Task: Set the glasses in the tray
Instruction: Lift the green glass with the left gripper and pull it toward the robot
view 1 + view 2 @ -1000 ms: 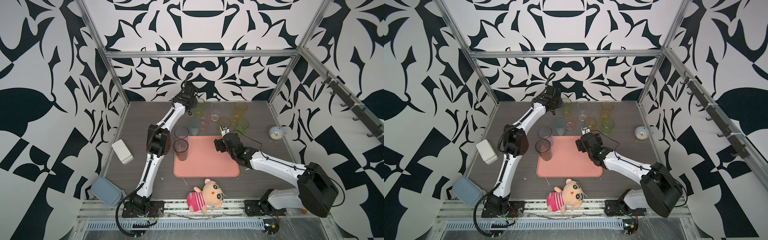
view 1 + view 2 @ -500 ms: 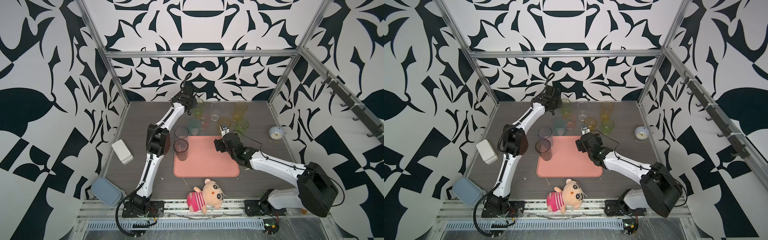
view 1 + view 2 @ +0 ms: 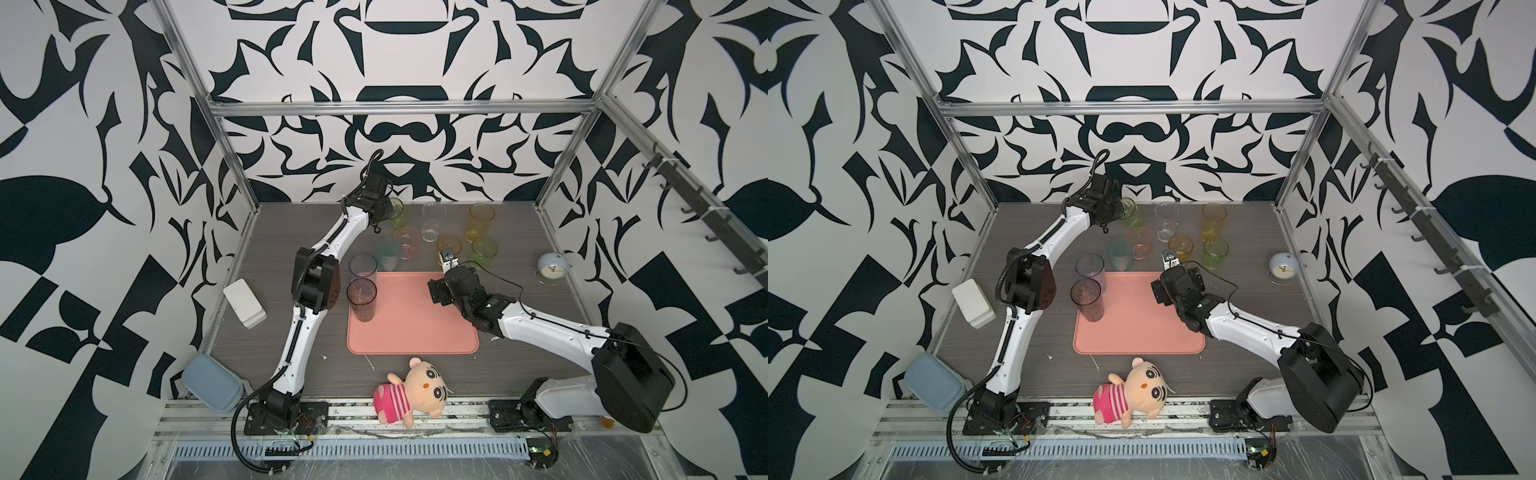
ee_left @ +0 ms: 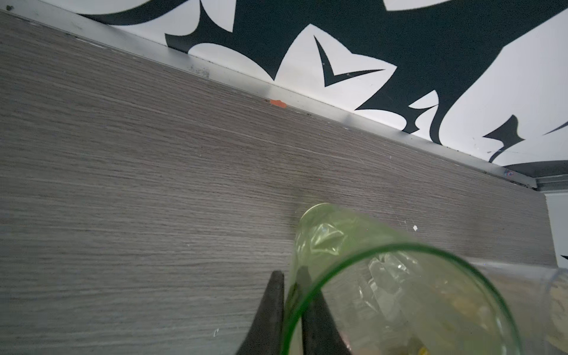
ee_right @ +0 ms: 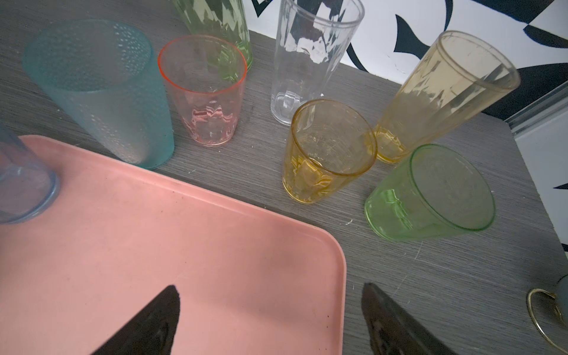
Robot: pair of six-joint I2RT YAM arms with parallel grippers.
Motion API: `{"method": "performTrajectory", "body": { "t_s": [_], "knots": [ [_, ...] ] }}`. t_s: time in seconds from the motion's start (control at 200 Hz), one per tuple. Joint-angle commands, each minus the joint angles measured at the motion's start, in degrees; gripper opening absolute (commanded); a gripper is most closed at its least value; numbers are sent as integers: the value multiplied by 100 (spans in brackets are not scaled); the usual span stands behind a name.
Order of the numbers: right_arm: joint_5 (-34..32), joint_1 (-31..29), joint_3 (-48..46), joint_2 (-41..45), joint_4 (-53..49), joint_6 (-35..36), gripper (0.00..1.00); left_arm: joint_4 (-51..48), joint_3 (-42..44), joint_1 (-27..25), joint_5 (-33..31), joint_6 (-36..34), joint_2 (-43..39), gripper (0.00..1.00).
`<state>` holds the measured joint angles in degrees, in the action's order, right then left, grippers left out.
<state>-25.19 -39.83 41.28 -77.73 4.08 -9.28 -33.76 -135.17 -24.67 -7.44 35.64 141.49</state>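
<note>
L arm stretched to table back edge, left gripper pinching tall green glass wall, one finger inside rim, one outside, right gripper spread wide above tray corner

Robot lab cell: aluminium frame, black-and-white patterned walls

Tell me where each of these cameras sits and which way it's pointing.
Top views: twin cameras high at the front, looking down toward the back wall; the left arm and right arm show whole.
Left wrist: on the left arm, facing the table's back edge; the left gripper pinches the tall green glass.
Right wrist: on the right arm, facing the tray corner and glasses; the open right gripper shows.
Shared: all four catch that green glass.
</note>
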Motion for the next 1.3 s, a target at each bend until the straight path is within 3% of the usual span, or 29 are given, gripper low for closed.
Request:
{"method": "performTrajectory", "body": {
  "t_s": [0.0,0.605,1.03,1.295],
  "knots": [
    [-65,-24,179,4,128,-83,95,-8,115,55,15,-9,-124,12],
    [-39,-24,196,-30,110,-83,95,-60,593,333,-37,-140,-780,3],
    [-13,-29,214,-29,80,-83,95,-290,1908,848,-157,-446,-2123,0],
    [-37,-25,221,-40,49,-85,95,-916,2607,1059,-496,-719,-3142,0]
  ]
}}
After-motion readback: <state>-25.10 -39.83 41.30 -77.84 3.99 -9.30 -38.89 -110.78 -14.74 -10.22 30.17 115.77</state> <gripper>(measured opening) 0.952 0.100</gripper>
